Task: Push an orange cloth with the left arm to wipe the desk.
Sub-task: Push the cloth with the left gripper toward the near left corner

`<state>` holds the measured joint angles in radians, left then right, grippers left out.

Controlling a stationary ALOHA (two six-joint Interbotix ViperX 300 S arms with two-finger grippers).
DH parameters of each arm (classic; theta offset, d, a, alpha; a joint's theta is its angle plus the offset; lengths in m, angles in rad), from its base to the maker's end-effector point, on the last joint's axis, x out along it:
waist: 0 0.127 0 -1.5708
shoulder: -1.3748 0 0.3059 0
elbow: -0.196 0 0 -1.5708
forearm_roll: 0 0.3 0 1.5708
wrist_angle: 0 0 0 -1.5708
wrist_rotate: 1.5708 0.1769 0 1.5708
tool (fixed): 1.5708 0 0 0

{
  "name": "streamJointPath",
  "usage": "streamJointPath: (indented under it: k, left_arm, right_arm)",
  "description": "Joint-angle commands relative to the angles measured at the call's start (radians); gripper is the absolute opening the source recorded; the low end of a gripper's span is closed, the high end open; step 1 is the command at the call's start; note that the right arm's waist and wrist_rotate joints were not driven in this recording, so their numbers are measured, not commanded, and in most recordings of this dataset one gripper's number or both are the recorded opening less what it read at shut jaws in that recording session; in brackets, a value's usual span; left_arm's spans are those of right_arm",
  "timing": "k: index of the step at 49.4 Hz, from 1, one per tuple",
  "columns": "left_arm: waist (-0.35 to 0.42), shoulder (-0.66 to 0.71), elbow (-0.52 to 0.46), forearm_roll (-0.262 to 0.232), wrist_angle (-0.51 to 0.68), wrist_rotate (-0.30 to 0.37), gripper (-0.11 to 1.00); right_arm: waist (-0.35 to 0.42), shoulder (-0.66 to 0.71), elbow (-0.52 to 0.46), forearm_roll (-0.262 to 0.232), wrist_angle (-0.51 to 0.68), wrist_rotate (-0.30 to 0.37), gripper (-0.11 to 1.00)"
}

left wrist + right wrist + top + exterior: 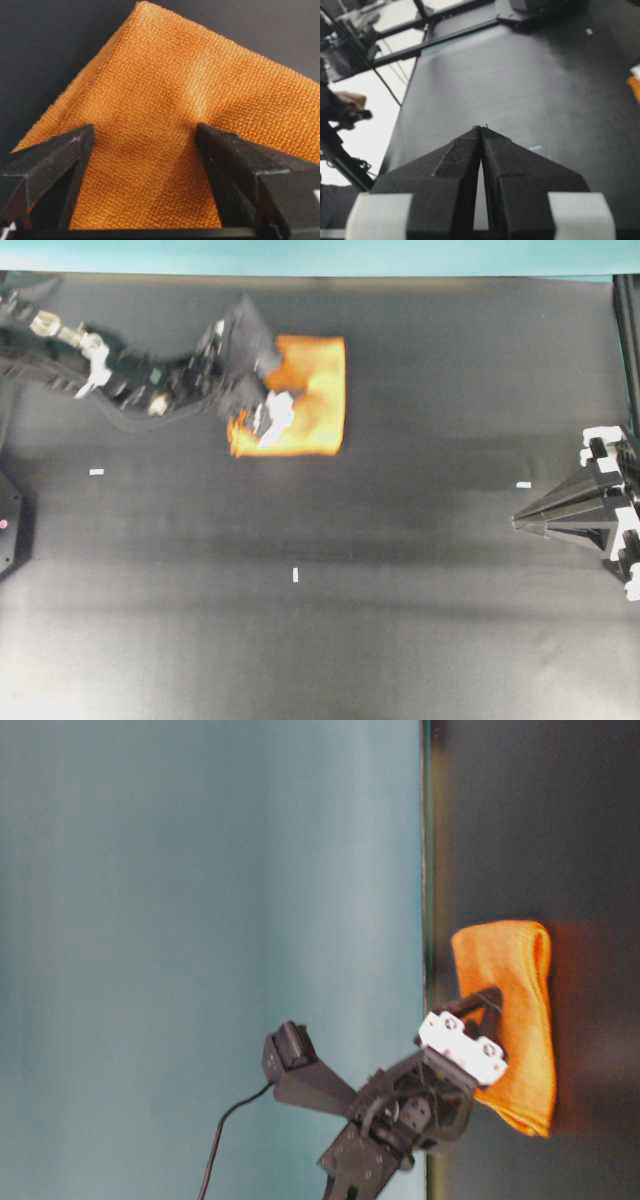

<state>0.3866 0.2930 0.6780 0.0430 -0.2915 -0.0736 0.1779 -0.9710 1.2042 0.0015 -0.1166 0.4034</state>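
Left gripper (142, 137) has its fingers spread wide, tips down on the orange cloth (305, 390), nothing pinched between them. The cloth lies flat on the desk (400, 540), near the teal strip (320, 255) along the desk's edge. Right gripper (481, 129) sits pressed together, well apart from the cloth. No readable writing anywhere.
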Motion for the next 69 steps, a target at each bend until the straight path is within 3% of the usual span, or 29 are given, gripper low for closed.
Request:
streamJointPath:
  k: [1, 17, 29, 47, 69]
  left_arm:
    - [-0.055, -0.061, 0.037, 0.003, -0.003, 0.000, 0.80]
    - [-0.216, -0.239, 0.227, 0.003, 0.003, 0.003, 0.80]
    - [-0.356, -0.270, 0.325, 0.003, 0.003, -0.011, 0.80]
    - [-0.571, -0.268, 0.310, 0.002, 0.002, -0.021, 0.80]
    - [-0.736, -0.273, 0.225, 0.003, 0.097, -0.166, 0.80]
  right_arm:
    - [0.000, 0.003, -0.006, 0.002, -0.011, 0.000, 0.00]
    - [-0.002, 0.003, -0.006, 0.000, -0.014, 0.000, 0.00]
    - [0.000, 0.002, -0.006, 0.000, -0.020, 0.002, 0.00]
    - [-0.002, 0.003, 0.000, 0.002, -0.020, 0.002, 0.00]
    - [0.000, 0.002, 0.003, 0.000, -0.020, 0.000, 0.00]
